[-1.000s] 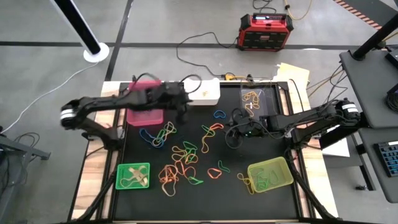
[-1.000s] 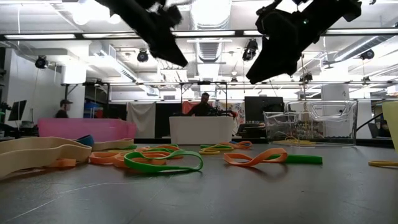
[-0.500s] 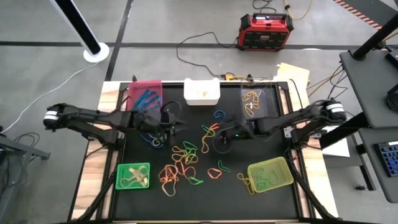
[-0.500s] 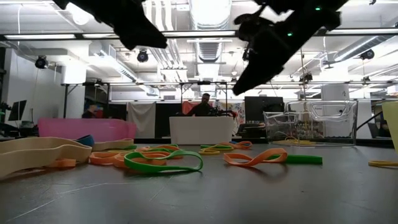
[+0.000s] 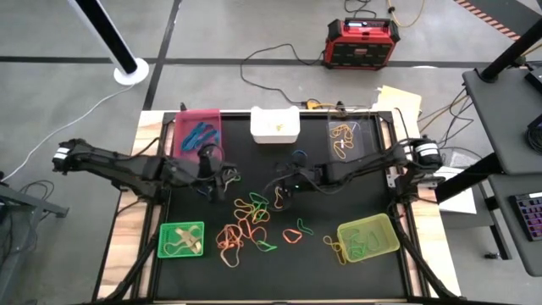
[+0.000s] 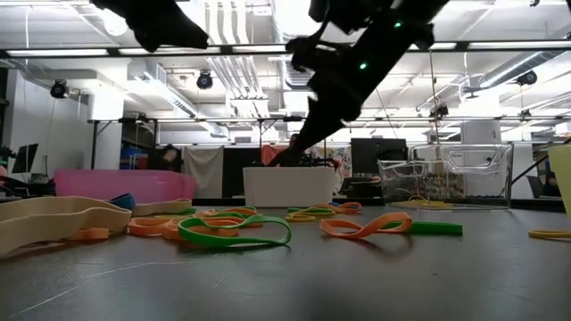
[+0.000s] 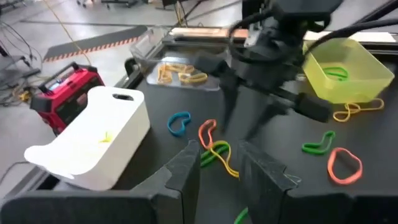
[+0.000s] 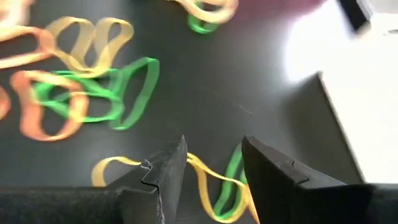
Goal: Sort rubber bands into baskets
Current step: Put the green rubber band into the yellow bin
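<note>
Loose rubber bands [image 5: 250,216] in orange, green, yellow and blue lie flat on the black table top. Five baskets stand around them: a pink one [image 5: 197,133] holding blue bands, a white one [image 5: 275,124], a clear one [image 5: 350,135] holding yellow bands, a green one [image 5: 181,240] and a yellow-green one [image 5: 367,237]. My left gripper [image 5: 218,180] hovers open over the left side of the pile, its fingers [image 7: 186,171] bare. My right gripper [image 5: 278,188] hangs open above a yellow and green band [image 8: 211,183] near the middle, clear of the table in the low view.
A red-and-black box [image 5: 362,42] sits on the floor beyond the far edge, with cables running to the table. Wooden strips [image 5: 127,229] border the black top. A tan band [image 6: 53,218] and a green one [image 6: 234,234] lie nearest the low camera. The near edge has bare room.
My left gripper has drawn back from beside the pink and white baskets toward the near edge and the left, ending over the pile's left side. My right gripper has travelled toward the table's left and sunk a little, rolling as it went. The bands lie as before.
</note>
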Action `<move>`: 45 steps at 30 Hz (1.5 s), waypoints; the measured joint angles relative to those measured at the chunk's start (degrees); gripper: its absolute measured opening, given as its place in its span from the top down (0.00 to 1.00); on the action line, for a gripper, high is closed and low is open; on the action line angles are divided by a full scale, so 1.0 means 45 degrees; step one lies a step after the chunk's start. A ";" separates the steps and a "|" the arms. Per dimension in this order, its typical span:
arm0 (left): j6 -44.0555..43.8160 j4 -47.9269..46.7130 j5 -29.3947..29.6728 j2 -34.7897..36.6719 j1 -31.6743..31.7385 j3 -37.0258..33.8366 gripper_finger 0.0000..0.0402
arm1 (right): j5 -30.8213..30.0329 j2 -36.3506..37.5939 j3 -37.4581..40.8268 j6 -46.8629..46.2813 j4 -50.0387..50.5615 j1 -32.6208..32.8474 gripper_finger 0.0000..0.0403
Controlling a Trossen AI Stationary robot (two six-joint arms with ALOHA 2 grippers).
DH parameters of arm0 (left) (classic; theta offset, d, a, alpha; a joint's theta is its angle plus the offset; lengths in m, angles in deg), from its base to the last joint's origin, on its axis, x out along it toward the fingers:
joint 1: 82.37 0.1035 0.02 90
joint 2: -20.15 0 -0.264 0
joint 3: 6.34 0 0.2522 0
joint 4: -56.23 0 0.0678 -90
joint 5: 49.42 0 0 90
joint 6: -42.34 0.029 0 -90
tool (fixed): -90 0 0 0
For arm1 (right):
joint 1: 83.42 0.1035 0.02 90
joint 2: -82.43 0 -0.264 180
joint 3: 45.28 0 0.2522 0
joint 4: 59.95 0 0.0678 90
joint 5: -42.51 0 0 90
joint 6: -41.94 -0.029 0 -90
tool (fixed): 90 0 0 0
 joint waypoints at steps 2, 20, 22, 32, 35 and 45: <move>-0.0346 -0.0036 -0.0003 0.0121 -0.0146 -0.0166 0.77 | -0.0535 -0.0396 -0.0474 -0.0610 0.0704 -0.0213 0.62; -0.1647 0.0097 0.0011 0.0074 -0.0547 -0.0945 0.77 | 0.2068 -0.2643 -0.1737 -0.1418 0.1470 -0.1926 0.62; -0.1624 0.0094 0.0017 0.0033 -0.0547 -0.0945 0.77 | 0.2225 -0.2735 -0.1737 -0.1488 0.1391 -0.2014 0.62; -0.1603 0.0131 0.0026 -0.0036 -0.0547 -0.0935 0.77 | 0.2420 -0.3630 -0.1754 -0.1331 0.1140 -0.2268 0.63; -0.1598 0.0201 0.0044 -0.0060 -0.0547 -0.0926 0.77 | 0.2546 -0.3795 -0.1757 -0.1335 0.1137 -0.2268 0.68; -0.1598 0.0326 0.0798 -0.0060 -0.0547 -0.0926 0.77 | 0.2847 -0.3620 -0.1723 -0.0978 0.1149 -0.2341 0.97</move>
